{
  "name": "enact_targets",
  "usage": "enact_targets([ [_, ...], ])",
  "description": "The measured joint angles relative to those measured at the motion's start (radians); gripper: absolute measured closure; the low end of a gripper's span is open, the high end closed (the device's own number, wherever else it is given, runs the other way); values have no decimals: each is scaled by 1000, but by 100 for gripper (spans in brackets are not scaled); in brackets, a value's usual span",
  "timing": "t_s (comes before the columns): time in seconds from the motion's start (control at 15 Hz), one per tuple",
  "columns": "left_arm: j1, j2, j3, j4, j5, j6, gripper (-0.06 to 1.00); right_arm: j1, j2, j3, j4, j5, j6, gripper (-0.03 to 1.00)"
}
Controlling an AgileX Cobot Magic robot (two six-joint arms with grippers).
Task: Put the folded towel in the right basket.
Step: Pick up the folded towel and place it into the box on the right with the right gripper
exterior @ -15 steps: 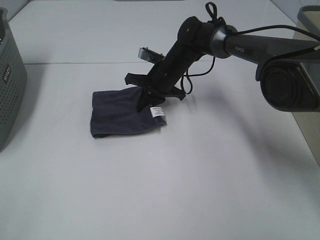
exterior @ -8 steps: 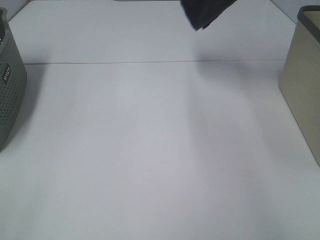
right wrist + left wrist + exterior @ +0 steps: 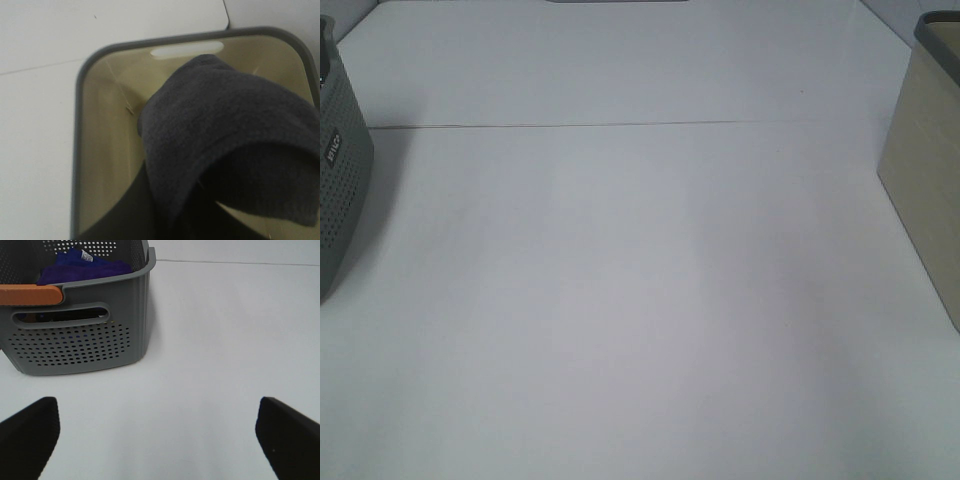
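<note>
Carrying step, near its end. The right pincer (image 3: 150,220) is clamped on the folded towel (image 3: 225,135), which hangs above the mouth of the right basket (image 3: 76,150), not yet inside. Next move, by judgement: lower within the rim, then release. The left pincer (image 3: 160,435) stands open, far from the right basket, facing a grey basket (image 3: 80,345). Only the right wrist view shows the towel; the exterior high view shows just surface (image 3: 640,280) beside the right basket.

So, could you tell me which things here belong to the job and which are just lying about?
Job: dark towel, held over the beige basket.
Lying about: grey basket with a purple towel in it; left hand, open.
</note>
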Motion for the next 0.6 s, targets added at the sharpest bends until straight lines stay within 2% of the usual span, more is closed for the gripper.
enact_targets([
  [0.07, 0, 0, 0, 0, 0, 0, -5, -15, 26, 8, -18, 1, 0, 91],
  [0.13, 0, 0, 0, 0, 0, 0, -5, -22, 56, 12, -52, 1, 6, 87],
  [0.2, 0, 0, 0, 0, 0, 0, -5, -22, 83, 14, -89, 1, 17, 73],
  [0.27, 0, 0, 0, 0, 0, 0, -5, -22, 106, 14, -108, 1, 32, 64],
  [0.33, 0, 0, 0, 0, 0, 0, -5, -22, 117, 14, -114, 1, 33, 37],
  [0.4, 0, 0, 0, 0, 0, 0, -5, -22, 130, 14, -116, 1, 33, 17],
  [0.47, 0, 0, 0, 0, 0, 0, -5, -22, 130, 14, -101, 1, 33, 2],
  [0.6, 0, 0, 0, 0, 0, 0, -5, -17, 122, 14, -64, 1, 41, 0],
])
